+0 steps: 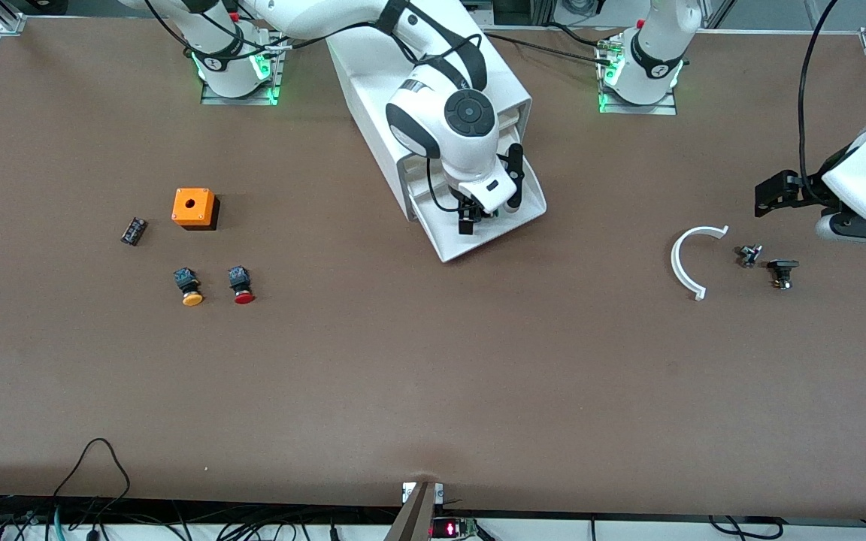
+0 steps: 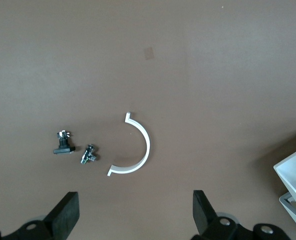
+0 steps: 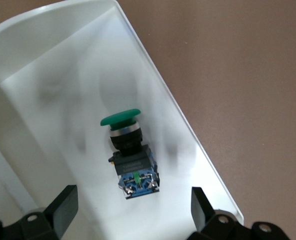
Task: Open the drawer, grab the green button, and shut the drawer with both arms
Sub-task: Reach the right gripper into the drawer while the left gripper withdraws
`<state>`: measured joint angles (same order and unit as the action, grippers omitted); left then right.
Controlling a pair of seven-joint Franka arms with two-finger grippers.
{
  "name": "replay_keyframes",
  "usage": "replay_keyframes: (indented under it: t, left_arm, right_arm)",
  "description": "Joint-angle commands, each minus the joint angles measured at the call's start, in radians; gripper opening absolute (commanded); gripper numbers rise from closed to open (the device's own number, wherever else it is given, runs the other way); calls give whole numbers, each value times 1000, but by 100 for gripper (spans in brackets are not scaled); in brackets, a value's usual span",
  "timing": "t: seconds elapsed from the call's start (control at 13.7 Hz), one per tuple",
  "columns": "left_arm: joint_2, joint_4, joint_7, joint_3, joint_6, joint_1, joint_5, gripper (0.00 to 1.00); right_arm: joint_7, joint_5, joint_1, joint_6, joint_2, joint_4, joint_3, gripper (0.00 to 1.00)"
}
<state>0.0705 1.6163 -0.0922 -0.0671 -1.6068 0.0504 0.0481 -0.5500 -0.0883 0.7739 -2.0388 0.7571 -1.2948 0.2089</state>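
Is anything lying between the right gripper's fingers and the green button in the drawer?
No. In the right wrist view only bare white drawer floor separates the open right gripper from the green button.

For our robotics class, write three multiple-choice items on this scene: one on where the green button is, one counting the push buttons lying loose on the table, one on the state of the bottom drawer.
1. Where is the green button?
A. on the orange box
B. in the pulled-out drawer
C. beside the white arc

2. How many push buttons lie on the table near the orange box?
A. one
B. two
C. four

3. The bottom drawer is:
A. open
B. shut
C. removed

Answers: 1 B, the right wrist view shows it lying on the tray floor under the open right gripper. 2 B, a yellow-capped button and a red-capped button. 3 A, it juts out from the cabinet.
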Motion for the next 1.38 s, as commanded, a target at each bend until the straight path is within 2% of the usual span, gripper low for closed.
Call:
replay_keyframes:
  t: [0.0, 0.22, 0.51, 1.17, 1.31]
  left_arm:
    - [-63, 65, 28, -8, -1, 5, 21, 100]
    - [-63, 71, 31, -8, -5, 6, 21, 100]
    - [-72, 94, 31, -8, -12, 17, 21, 100]
    - [-71, 93, 29, -7, -22, 20, 21, 100]
    - [-71, 93, 31, -7, -22, 19, 21, 100]
  right_arm:
    - [-15, -24, 13, -4, 22, 34, -2, 100]
    - [-54, -27, 22, -47, 47, 29, -3, 100]
    - [-54, -80, 28, -46, 67, 26, -3, 100]
    - [-50, -83, 28, -70, 97, 26, -3, 98]
    - [-50, -83, 27, -72, 100, 29, -5, 94]
